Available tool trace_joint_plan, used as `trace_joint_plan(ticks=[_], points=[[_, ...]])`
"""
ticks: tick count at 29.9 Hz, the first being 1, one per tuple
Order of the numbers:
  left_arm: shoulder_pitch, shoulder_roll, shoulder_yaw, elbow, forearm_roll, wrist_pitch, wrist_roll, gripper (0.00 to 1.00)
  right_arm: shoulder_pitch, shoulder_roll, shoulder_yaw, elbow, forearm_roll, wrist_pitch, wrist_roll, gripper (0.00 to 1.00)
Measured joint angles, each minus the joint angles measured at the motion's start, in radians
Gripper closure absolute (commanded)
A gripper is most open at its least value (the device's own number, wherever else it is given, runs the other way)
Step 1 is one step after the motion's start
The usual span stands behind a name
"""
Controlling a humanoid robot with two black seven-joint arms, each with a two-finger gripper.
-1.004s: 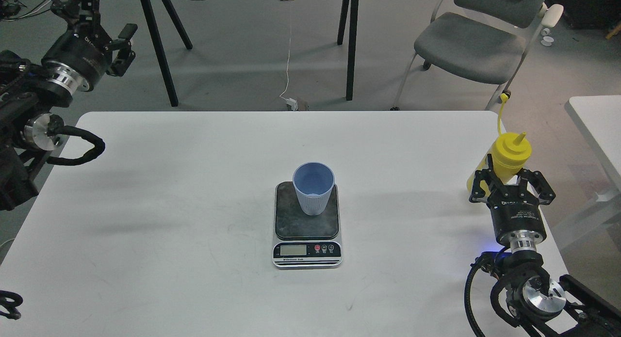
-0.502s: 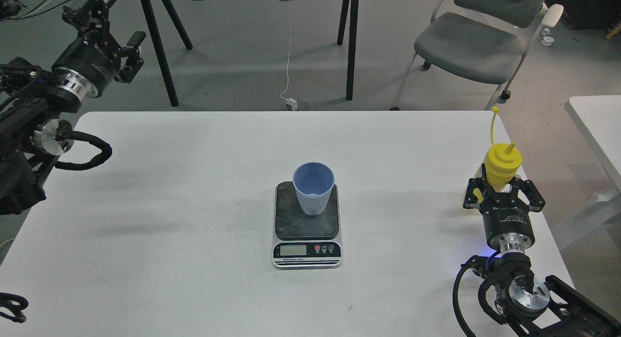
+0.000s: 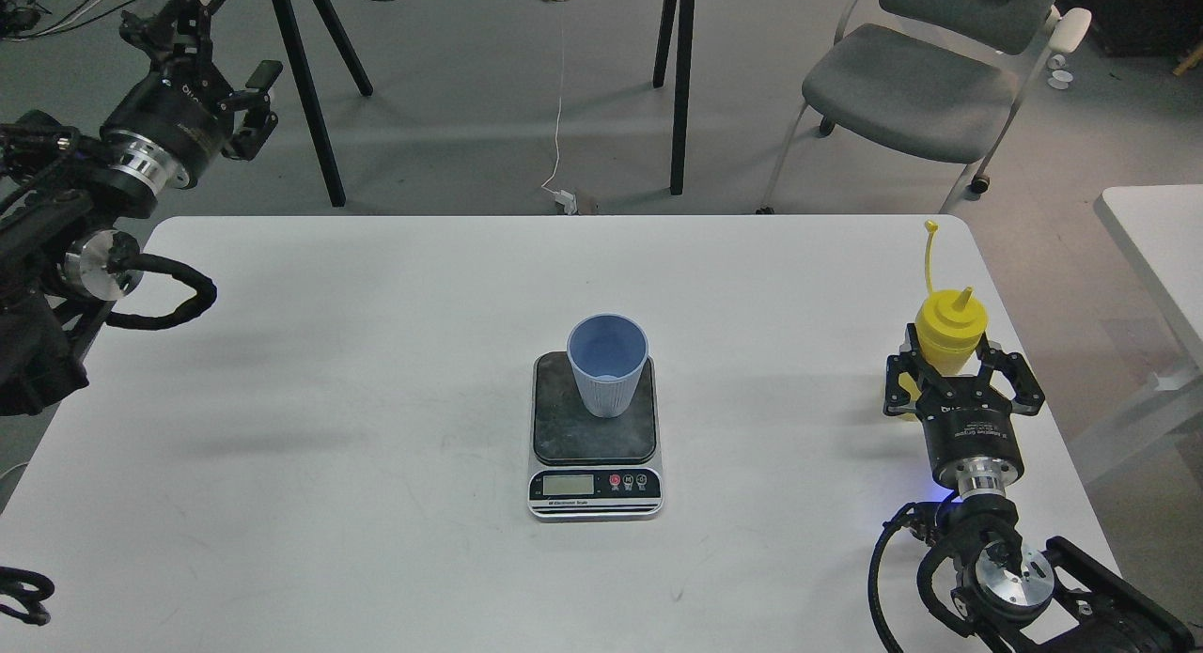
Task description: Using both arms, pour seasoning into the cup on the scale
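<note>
The light blue ribbed cup stands upright on the dark plate of the small scale at the middle of the white table. The yellow squeeze bottle is upright near the table's right edge, with its cap strap sticking up. My right gripper is open around the bottle's body from the near side. My left gripper is open and empty. It is raised beyond the table's far left corner, far from the cup.
The white table has its right edge just beyond the bottle. A second white table stands to the right. A grey chair and black trestle legs stand on the floor behind.
My right gripper has carried the yellow bottle to the left and a little lower in view. My left arm shifted slightly right early on, then held still.
</note>
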Motion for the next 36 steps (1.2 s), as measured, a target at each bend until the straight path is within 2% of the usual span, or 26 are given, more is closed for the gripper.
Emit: trace_joint_plan(ticks=[2, 3, 5, 7, 21, 28, 36], points=[[0.0, 0.0, 0.0, 0.0, 0.0, 0.0, 0.0, 0.13, -0.001, 0.001, -0.001, -0.003, -0.002, 0.0, 0.0, 0.27], [0.0, 0.0, 0.0, 0.0, 0.0, 0.0, 0.0, 0.13, -0.002, 0.001, -0.002, -0.004, -0.002, 0.0, 0.0, 0.23], [0.0, 0.0, 0.0, 0.0, 0.0, 0.0, 0.0, 0.13, -0.005, 0.003, -0.003, -0.003, -0.003, 0.0, 0.0, 0.04], [0.0, 0.0, 0.0, 0.0, 0.001, 0.0, 0.0, 0.13, -0.006, 0.006, -0.004, 0.002, -0.004, 0.0, 0.0, 0.01], [-0.002, 0.001, 0.0, -0.002, 0.0, -0.001, 0.0, 0.13, -0.053, -0.005, 0.009, 0.033, -0.004, 0.0, 0.0, 0.01], [-0.005, 0.0, -0.002, -0.002, 0.0, -0.002, 0.0, 0.13, -0.1, -0.049, 0.003, 0.031, -0.013, 0.0, 0.0, 0.01], [-0.005, -0.004, -0.002, -0.002, -0.001, -0.002, 0.0, 0.13, -0.147, -0.22, -0.017, 0.025, -0.153, 0.0, 0.0, 0.01]])
